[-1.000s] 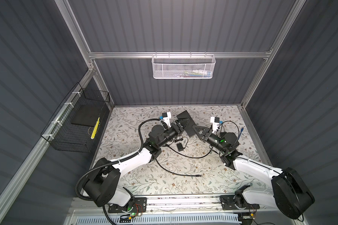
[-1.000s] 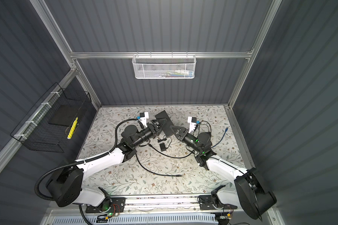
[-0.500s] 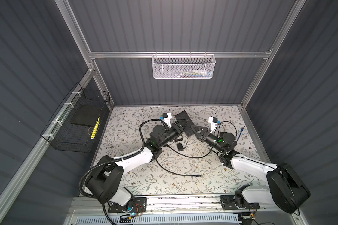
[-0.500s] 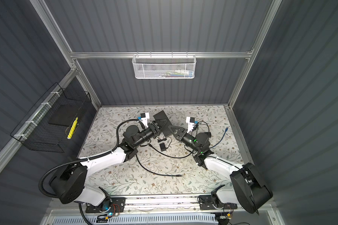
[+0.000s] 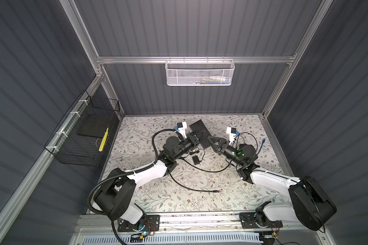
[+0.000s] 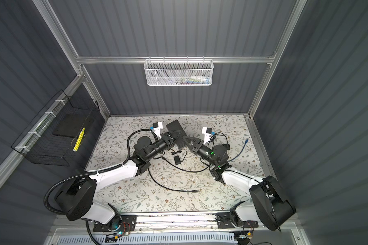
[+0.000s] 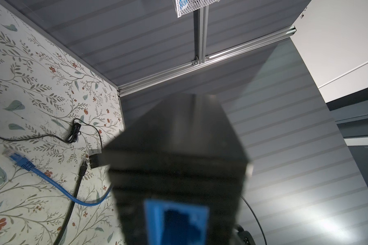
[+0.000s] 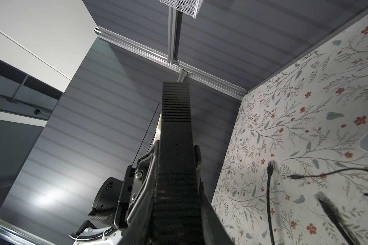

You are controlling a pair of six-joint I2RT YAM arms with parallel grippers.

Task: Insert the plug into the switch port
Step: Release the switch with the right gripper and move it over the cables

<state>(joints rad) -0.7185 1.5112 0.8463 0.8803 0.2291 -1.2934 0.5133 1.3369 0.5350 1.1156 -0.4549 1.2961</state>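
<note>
Change: within the last second my left pincer (image 5: 200,135) has drawn its jaws in from half apart; it now clamps the switch (image 5: 199,126) from 8 o'clock in both top views.
Other side: my right pincer (image 5: 211,140) stays clamped on the same switch from 4 o'clock.
Meaning: both pincers share the switch, so I judge one may soon let go to fetch the plug (image 5: 216,191); nothing is inserted yet.
Switch, place: tilted up between my wrists, toward the 12 o'clock edge of the table (image 5: 136,135); whether its far corner rests there I cannot tell.
Switch, look: flat, black, ribbed sides; in the right wrist view its narrow edge runs away from the camera, the left pincer's fingers (image 8: 145,167) pressed on both flanks. A blue-framed port shows in the left wrist view.
Plug: I take it to be the end of the black cable (image 5: 189,186), loose at 6 o'clock of the switch, well apart; a blue cable (image 5: 261,146) lies at 3 o'clock. Neither is gripped.
</note>
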